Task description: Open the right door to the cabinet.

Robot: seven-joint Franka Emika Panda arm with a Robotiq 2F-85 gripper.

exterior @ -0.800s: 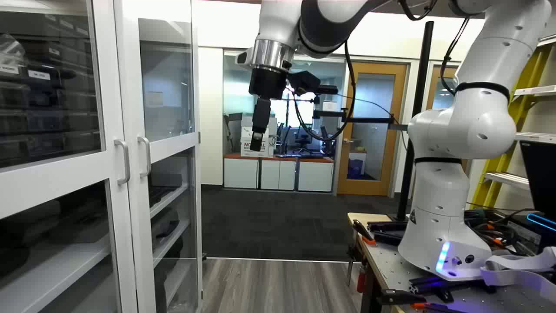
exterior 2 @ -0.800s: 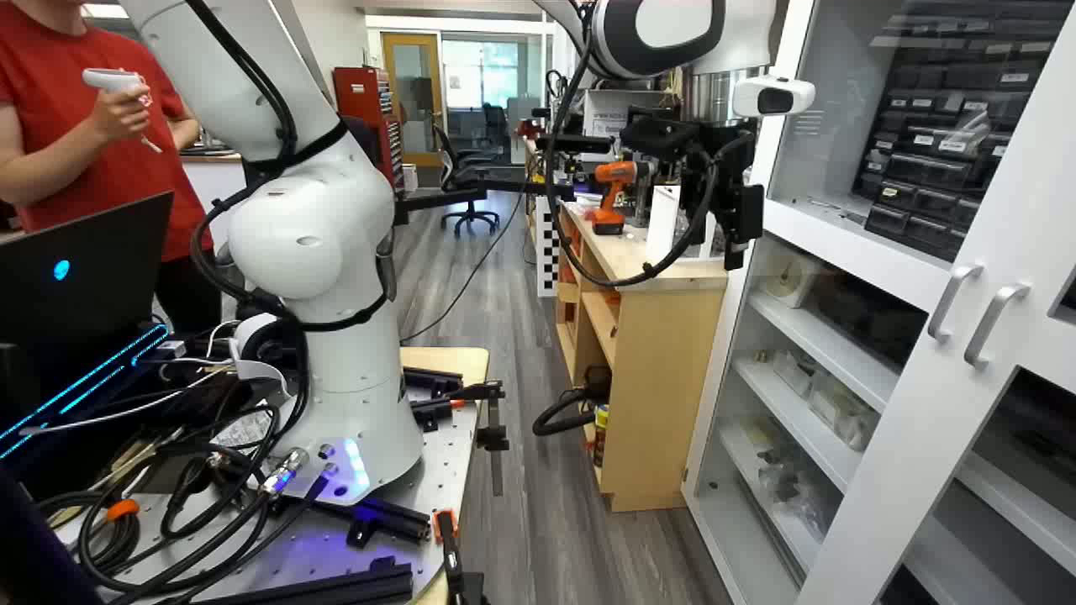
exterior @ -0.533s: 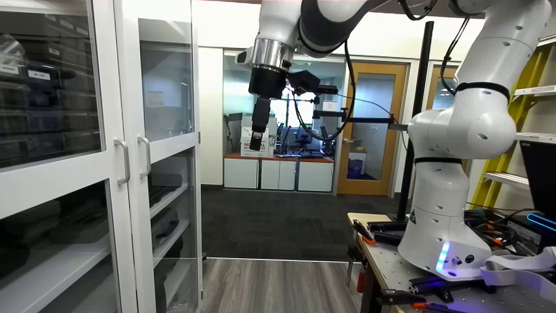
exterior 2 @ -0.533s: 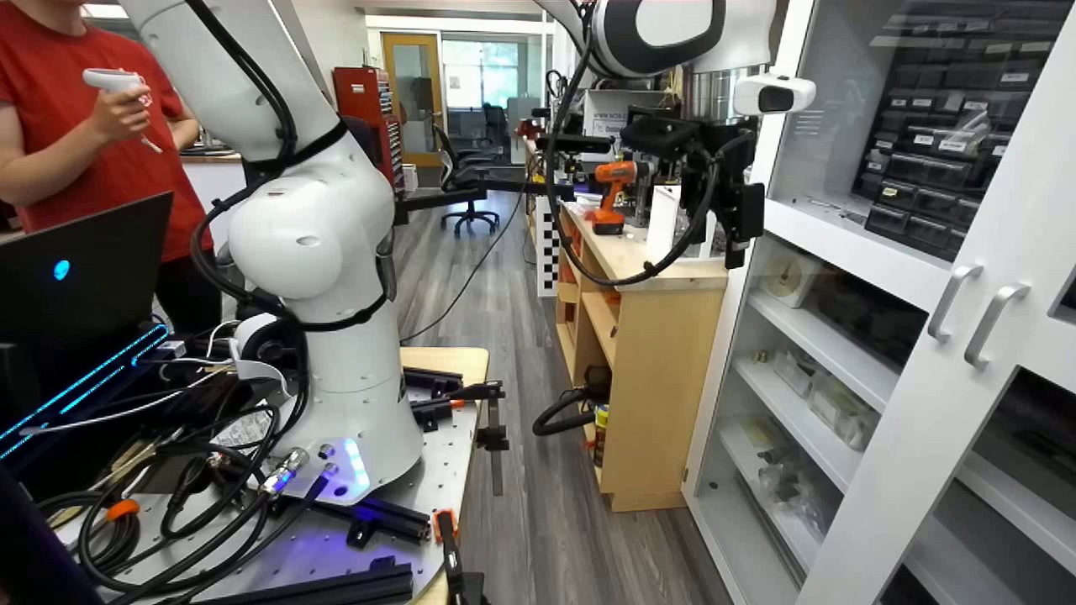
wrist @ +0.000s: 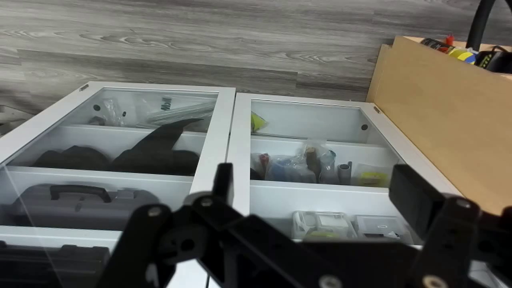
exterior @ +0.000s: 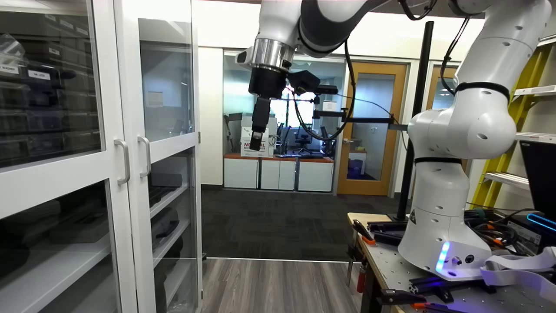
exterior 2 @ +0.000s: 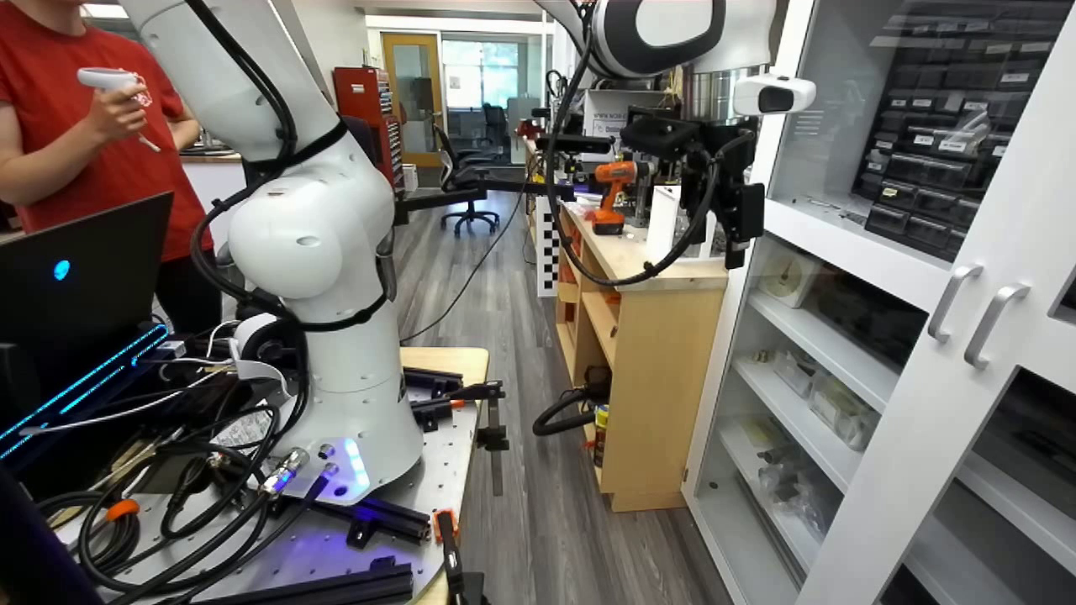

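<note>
The white cabinet has two glass doors, both shut. The right door is the farther one in an exterior view and the nearer one in an exterior view. Its handle is a grey vertical bar beside the left door's handle. The wrist picture stands upside down, so the right door lies at its left; neither handle shows there. My gripper is open and empty, pointing down. It hangs in front of the left door, apart from the cabinet and both handles.
A wooden bench stands beside the cabinet's left end, with an orange drill on it. My base stands on a metal table with cables and a laptop. A person in a red shirt stands behind.
The arm, the gripper and the cabinet doors have not visibly moved. Only the person's hand with the white controller has shifted slightly.
</note>
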